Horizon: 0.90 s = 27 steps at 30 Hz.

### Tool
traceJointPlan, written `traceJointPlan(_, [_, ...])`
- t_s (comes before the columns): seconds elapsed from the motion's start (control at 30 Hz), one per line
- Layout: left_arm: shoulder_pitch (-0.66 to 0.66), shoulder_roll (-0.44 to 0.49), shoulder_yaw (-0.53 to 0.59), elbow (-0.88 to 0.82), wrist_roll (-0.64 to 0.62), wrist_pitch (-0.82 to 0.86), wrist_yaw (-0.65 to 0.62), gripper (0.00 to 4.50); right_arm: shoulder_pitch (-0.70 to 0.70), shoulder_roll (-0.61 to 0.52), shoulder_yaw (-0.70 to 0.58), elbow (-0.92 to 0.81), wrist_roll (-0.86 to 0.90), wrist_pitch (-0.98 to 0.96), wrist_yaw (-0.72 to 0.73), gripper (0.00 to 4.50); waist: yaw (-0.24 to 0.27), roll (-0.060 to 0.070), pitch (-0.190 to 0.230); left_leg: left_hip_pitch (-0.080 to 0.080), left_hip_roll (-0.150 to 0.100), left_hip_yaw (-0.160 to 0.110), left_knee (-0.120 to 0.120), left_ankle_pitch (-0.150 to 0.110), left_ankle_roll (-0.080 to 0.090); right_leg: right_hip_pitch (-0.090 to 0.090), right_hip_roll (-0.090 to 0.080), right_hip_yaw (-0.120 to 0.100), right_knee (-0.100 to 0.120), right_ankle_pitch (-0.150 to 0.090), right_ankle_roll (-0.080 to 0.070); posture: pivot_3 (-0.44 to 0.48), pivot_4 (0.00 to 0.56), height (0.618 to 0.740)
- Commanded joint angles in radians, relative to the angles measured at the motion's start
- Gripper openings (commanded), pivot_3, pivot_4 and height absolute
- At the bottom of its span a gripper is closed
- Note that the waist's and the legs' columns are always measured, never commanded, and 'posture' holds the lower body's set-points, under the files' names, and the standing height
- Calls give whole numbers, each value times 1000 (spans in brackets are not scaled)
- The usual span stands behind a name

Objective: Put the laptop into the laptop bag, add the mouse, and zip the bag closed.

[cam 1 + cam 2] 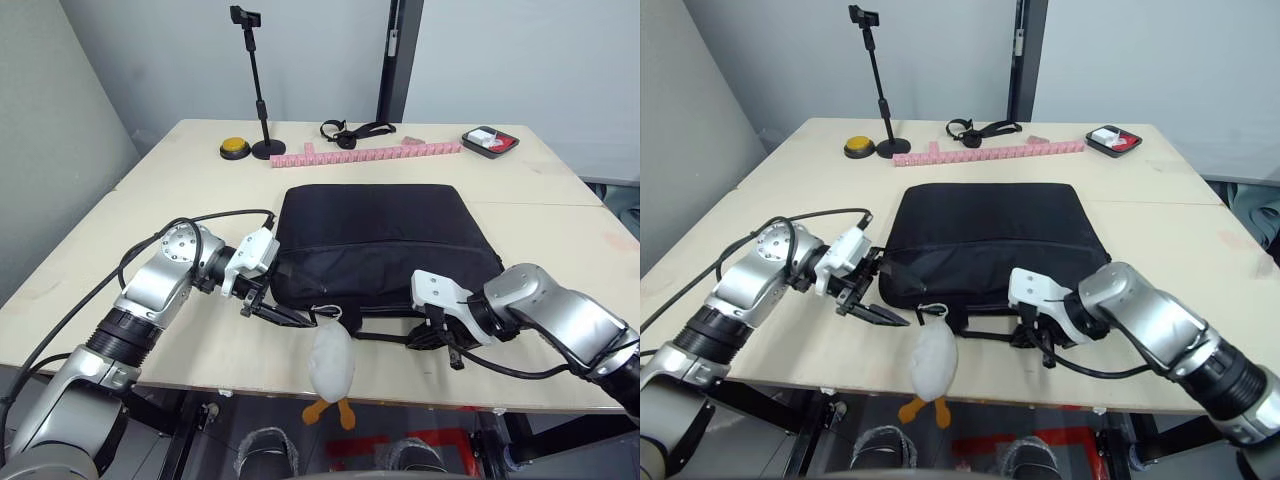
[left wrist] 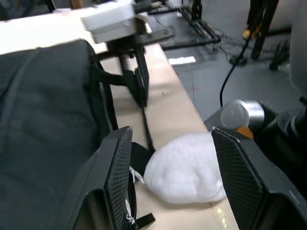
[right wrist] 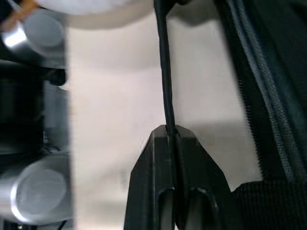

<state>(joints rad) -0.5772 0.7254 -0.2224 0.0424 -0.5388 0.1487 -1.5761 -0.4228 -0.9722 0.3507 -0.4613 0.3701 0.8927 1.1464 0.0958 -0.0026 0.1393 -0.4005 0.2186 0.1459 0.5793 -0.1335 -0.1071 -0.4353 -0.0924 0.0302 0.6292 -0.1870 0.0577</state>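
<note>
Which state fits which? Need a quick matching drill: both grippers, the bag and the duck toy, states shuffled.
Things:
1. left gripper
2. right gripper
3. laptop bag
4. white duck toy

States:
A. hanging over the table's near edge
B. shut on a thin black strap
C. lying flat on the table
D. open, fingers either side of the toy

Pairs: 1-D, 2-B, 3-C, 4-A
</note>
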Motion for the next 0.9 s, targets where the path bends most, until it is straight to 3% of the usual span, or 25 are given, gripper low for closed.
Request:
traceJointPlan(0.03, [-20,19,69,-42,-31,41,4,2767,-11,-43,-109,-87,90,13,48,11,-1,0,0,0,0,0,0,0,0,0,0,0,0,0,0,0,150,739])
traceJointPlan(0.23, [-23,12,107,-55,-31,80,23,2767,-88,-54,-210,-62,161,-2,67,11,-1,0,0,0,0,0,0,0,0,0,0,0,0,0,0,0,150,739])
traceJointPlan(0.33, [-15,3,108,-61,-21,76,29,2767,-180,14,-215,34,139,-43,25,11,-4,0,0,0,0,0,1,0,0,0,0,0,1,0,0,0,150,739])
traceJointPlan(0.67, [31,-1,100,-126,-10,83,40,2767,-351,212,31,328,-176,-130,-157,11,-6,0,0,-4,0,0,1,0,0,-4,0,-1,1,0,0,0,150,739])
traceJointPlan(0.9, [52,5,108,-159,-12,99,53,2767,-333,238,59,309,-206,-119,-123,11,-7,0,0,-4,0,-1,1,0,0,-4,0,-1,1,0,0,0,150,739])
